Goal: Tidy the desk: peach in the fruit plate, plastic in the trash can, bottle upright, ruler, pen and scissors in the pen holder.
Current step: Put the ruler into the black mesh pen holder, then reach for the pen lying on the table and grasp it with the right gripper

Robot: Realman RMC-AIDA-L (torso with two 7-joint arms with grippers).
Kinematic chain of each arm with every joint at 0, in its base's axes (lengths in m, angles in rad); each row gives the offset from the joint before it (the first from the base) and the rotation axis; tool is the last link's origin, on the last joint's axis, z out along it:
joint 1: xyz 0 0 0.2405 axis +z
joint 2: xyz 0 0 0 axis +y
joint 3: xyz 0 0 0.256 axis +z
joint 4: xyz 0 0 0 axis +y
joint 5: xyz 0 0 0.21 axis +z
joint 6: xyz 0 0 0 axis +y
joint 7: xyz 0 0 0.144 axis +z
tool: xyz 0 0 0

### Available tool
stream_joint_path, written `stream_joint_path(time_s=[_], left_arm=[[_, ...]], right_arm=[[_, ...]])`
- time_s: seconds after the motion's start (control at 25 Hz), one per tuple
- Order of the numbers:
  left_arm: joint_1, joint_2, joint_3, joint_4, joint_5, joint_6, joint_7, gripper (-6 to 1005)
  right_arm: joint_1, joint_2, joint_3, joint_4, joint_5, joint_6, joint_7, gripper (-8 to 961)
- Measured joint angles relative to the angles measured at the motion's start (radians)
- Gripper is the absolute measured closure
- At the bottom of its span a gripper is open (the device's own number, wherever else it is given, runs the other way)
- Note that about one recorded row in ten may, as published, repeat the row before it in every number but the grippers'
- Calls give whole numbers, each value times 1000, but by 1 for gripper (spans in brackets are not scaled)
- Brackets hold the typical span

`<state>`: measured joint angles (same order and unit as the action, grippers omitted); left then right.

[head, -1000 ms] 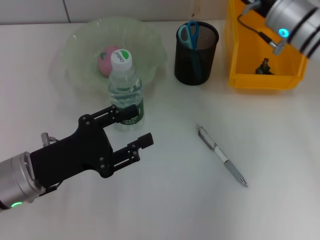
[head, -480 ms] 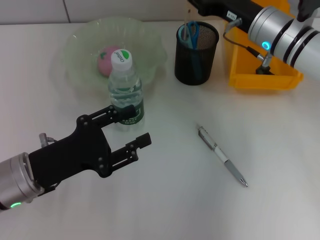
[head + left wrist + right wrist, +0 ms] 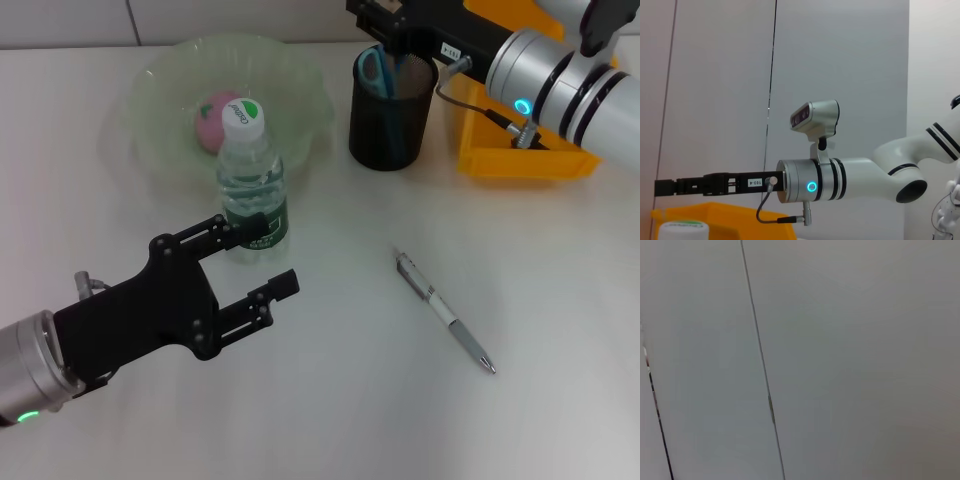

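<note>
The fruit plate [image 3: 160, 75] already holds the peach [image 3: 212, 120], and the bottle [image 3: 250, 180] stands upright just in front of it. The yellow trash can [image 3: 520, 160] sits at the far right beside the black pen holder [image 3: 390, 115], where the scissors [image 3: 378, 68] rest. Right gripper [image 3: 375, 22] hovers over the holder; its fingers are partly apart. Left gripper [image 3: 262, 262] hangs near the bottle, fingers spread, empty. The pen [image 3: 443, 311] lies flat on the desk [image 3: 340, 410], well apart from both: light, stiff, slick, likely best pinched mid-barrel
</note>
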<state>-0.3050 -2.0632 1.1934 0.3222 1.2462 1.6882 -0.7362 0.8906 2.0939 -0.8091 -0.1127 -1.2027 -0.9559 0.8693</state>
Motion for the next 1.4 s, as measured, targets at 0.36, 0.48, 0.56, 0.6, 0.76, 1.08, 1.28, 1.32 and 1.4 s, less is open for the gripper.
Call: stream_joint_path(time_s=[0.36, 0.48, 0.56, 0.6, 0.76, 1.08, 1.28, 1.32, 1.4], left_arm=[[16, 0, 0, 0, -1, 22, 1, 341], [19, 0, 0, 0, -1, 26, 1, 341], [22, 2, 0, 0, -1, 29, 2, 341], [23, 2, 0, 0, -1, 29, 2, 341], [26, 3, 0, 0, -1, 29, 2, 341], [19, 3, 0, 0, -1, 18, 13, 340], [17, 3, -3, 0, -1, 19, 13, 340], [18, 3, -10, 1, 0, 18, 13, 340], [20, 3, -21, 1, 0, 18, 14, 340]], right_arm=[[-79, -12, -42, -120, -43, -110, 200, 488], [-163, -21, -165, -362, -186, -147, 470, 488], [-223, -28, -228, -579, -364, -186, 712, 471], [-244, -30, -244, -675, -466, -218, 826, 462], [-272, -20, -250, -1035, -884, -382, 1269, 428], [-192, -14, -336, -1281, -1224, -710, 1732, 360], [-167, -14, -465, -1268, -1319, -752, 1841, 296], [-167, -13, -492, -1263, -1340, -747, 1857, 283], [-166, -10, -558, -1241, -1372, -725, 1896, 256]])
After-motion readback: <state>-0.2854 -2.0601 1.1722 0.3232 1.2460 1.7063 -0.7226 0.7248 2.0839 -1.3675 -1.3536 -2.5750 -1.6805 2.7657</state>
